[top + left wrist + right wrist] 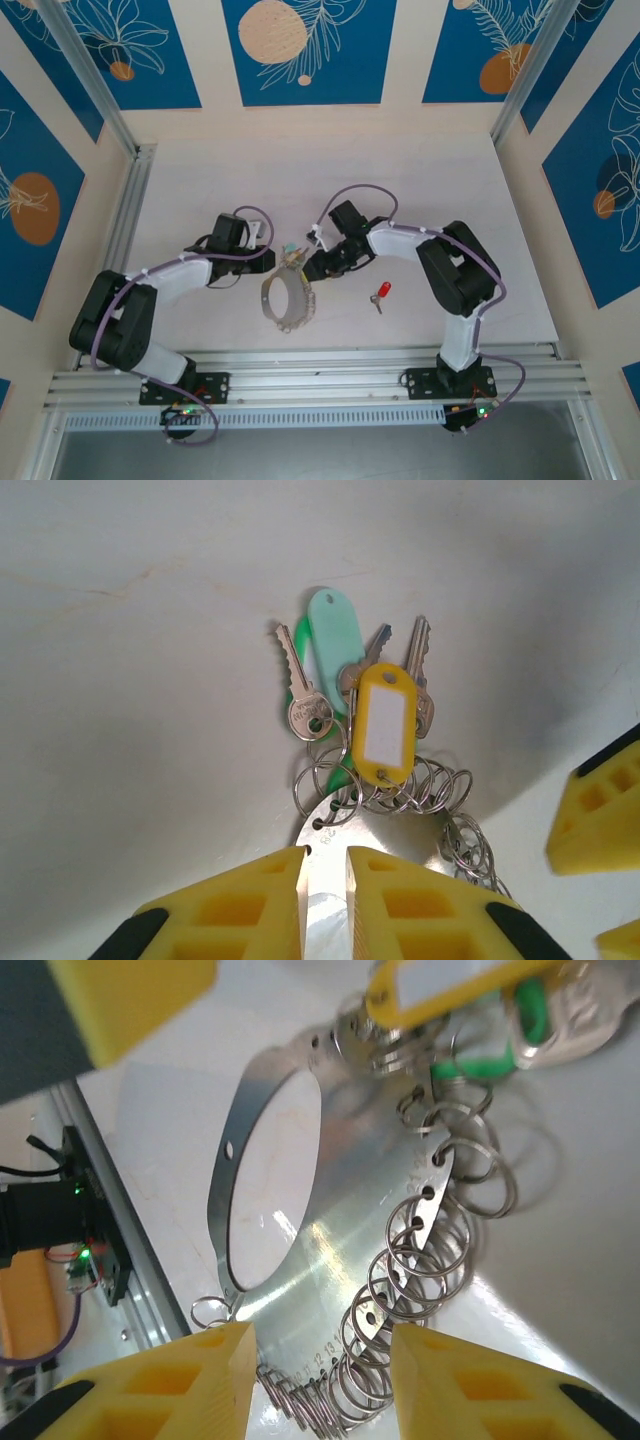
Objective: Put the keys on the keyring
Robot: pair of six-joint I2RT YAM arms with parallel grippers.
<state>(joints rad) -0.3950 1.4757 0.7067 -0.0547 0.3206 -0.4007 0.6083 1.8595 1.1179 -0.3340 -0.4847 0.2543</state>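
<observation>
Nearest the arm bases (185,388), the keyring (288,302) is laid flat on the tabletop (200,180): a grey metal band looped round, its rim hung with many small split rings (420,1250). Just to its right, clear of both arms, the red-headed key (380,292) is seen lying untouched, so threading is judged not yet finished. Slightly farther out, the left end effector is held above the band's edge, nearly closed on nothing. The right end effector (320,1340) is held spread astride the ringed rim, with nothing gripped. Farthest, a yellow tag (383,725), a teal tag (335,630) and silver keys (305,695) are fanned out.
</observation>
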